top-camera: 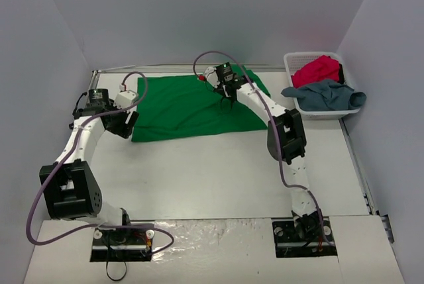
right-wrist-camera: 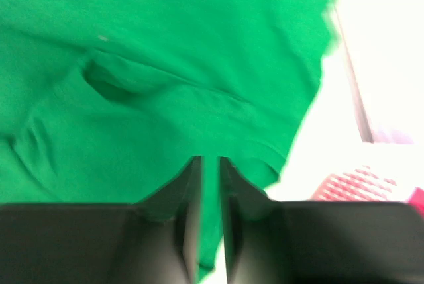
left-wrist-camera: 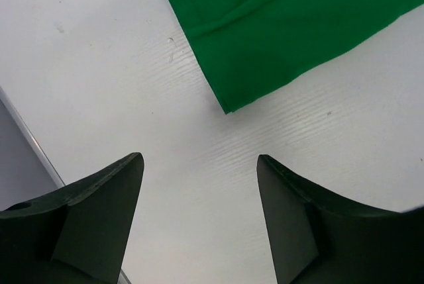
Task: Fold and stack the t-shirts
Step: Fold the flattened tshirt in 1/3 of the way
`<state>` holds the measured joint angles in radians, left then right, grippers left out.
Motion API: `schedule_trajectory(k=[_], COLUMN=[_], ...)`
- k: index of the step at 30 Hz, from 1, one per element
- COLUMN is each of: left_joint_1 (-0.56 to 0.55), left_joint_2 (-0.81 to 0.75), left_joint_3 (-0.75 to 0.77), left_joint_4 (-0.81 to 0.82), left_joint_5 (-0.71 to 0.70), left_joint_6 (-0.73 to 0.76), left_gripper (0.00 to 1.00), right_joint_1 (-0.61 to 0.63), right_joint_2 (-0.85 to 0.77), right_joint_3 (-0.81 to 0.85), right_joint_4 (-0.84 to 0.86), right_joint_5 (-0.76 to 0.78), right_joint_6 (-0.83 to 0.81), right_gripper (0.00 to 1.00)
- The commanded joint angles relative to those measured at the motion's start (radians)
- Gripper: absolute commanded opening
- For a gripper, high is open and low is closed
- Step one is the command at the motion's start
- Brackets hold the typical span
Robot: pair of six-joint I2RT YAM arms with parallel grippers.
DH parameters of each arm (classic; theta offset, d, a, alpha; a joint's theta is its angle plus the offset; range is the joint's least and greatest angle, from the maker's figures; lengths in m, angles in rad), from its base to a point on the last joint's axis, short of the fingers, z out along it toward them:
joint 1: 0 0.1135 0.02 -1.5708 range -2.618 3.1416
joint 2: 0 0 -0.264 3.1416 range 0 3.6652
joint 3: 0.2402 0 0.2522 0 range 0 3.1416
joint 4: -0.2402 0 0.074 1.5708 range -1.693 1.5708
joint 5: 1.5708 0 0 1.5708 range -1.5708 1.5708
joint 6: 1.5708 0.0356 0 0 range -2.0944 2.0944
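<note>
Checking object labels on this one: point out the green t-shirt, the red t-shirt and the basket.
green t-shirt (top-camera: 179,105): top external view, middle of the spread cloth.
red t-shirt (top-camera: 318,71): top external view, middle of the bunched cloth.
basket (top-camera: 308,55): top external view, far rim.

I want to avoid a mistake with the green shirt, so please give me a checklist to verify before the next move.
1. Green shirt spread on the table: ok, only slight creases.
2. Left jaws open, over bare table short of the shirt's corner: ok.
3. Right jaws free of cloth: cannot tell; they stand almost together over the shirt.
4. Red shirt and grey-blue shirt out of the way in the basket: ok.
5. Stack begun: not ok, one shirt on the table.
</note>
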<state>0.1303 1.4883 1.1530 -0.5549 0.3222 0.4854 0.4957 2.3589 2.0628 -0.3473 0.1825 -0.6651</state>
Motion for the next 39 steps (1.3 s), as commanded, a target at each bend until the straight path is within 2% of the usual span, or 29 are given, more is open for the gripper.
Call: schedule_trajectory(k=[1,4,9,13,19,24,31,39], left_joint_1=[-0.018,-0.038,-0.107,-0.168,-0.172,-0.172,-0.172,-0.170], left_joint_2=[-0.069,-0.112,-0.157,-0.163,-0.113,-0.053,0.042,0.130], left_joint_3=[-0.053,-0.114,-0.188,-0.254,-0.303,-0.317,-0.277,-0.242], left_joint_4=[-0.010,0.010,0.024,0.094,0.205,0.295,0.312,0.335], left_joint_5=[-0.003,-0.028,-0.092,-0.140,-0.184,-0.213,-0.192,-0.192], left_joint_6=[0.056,0.099,0.166,0.203,0.260,0.285,0.292,0.294], left_gripper=[0.68,0.68,0.69,0.69,0.69,0.69,0.67,0.55], right_joint_1=[-0.016,-0.043,-0.100,-0.138,-0.178,-0.204,-0.240,-0.259], right_joint_2=[-0.191,-0.285,-0.470,-0.569,-0.656,-0.673,-0.638,-0.606], right_joint_3=[-0.061,-0.163,-0.407,-0.542,-0.685,-0.719,-0.693,-0.679], right_joint_4=[0.033,0.034,0.013,-0.079,-0.148,-0.154,-0.174,-0.179], right_joint_5=[0.060,0.014,-0.081,-0.150,-0.227,-0.258,-0.259,-0.262], right_joint_6=[0.013,0.018,0.018,0.027,0.075,0.088,0.098,0.099], right_gripper=[0.16,0.31,0.39,0.37,0.35,0.35,0.34,0.33])
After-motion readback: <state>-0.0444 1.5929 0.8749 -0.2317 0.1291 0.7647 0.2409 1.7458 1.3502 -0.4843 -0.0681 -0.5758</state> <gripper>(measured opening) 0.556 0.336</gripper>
